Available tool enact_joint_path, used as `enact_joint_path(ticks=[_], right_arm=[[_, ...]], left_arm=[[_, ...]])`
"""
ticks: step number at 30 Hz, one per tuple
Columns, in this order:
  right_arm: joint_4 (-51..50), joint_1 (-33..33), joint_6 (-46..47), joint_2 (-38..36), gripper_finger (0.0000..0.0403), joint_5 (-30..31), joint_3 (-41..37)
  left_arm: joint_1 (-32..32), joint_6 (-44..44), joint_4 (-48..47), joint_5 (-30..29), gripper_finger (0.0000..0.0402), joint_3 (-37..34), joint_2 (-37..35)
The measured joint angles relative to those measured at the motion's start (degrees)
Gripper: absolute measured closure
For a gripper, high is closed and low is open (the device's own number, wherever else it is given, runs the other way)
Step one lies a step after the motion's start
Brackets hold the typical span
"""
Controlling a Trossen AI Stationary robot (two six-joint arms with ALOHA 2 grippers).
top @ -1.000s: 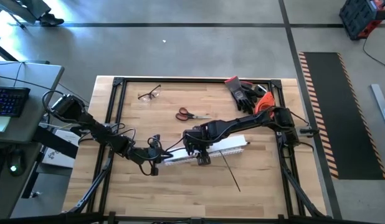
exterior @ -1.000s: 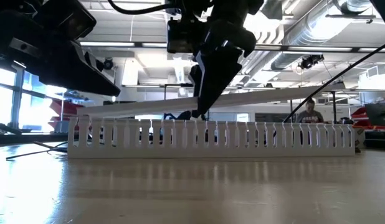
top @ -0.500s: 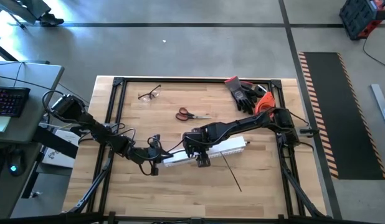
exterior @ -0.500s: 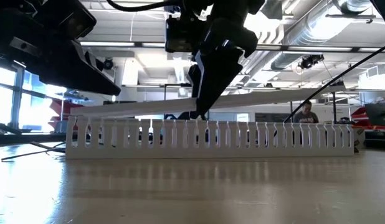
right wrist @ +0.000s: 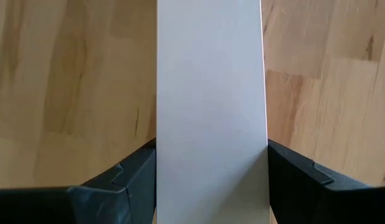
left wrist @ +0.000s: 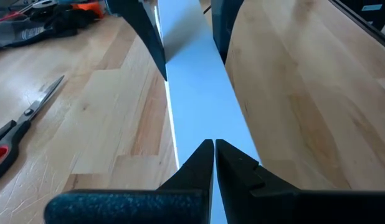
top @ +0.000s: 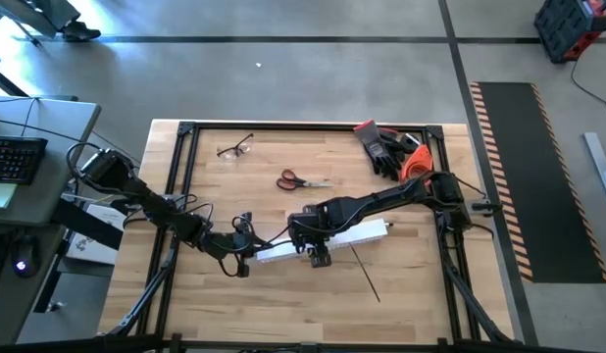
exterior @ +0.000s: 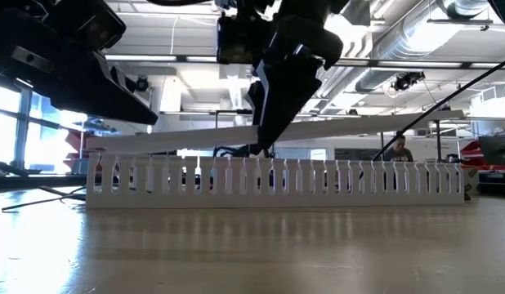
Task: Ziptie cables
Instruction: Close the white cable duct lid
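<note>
No legible text, label, brand, number or sign appears in any view. The only marking is the orange-and-black striped edging [top: 499, 167] along the dark floor mat [top: 543, 186] beside the counter [top: 411, 294]; it carries no characters.

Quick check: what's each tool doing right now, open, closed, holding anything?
Left tool: closed, at one end of the flat white cover strip; a grip on it cannot be told.
Right tool: closed across the cover strip's width, holding it.

I can't find the cables in my right wrist view; the cover strip [right wrist: 211, 106] fills it, running off at twelve and six o'clock.
</note>
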Motion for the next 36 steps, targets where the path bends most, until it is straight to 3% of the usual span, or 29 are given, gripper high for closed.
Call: enact_joint_path(ticks=[28,36], right_arm=[[0.8,0.24,-1.75,1.05,0.0185,0.81,-0.32],[-5.65,0.04,-1.97,0.74,0.0185,0.97,3.18]], left_arm=[[-0.04,-0.61,0.0,-0.05,0.0402,0.0,0.0],[-0.04,-0.66,0.02,0.0,0.0402,0.0,0.0]])
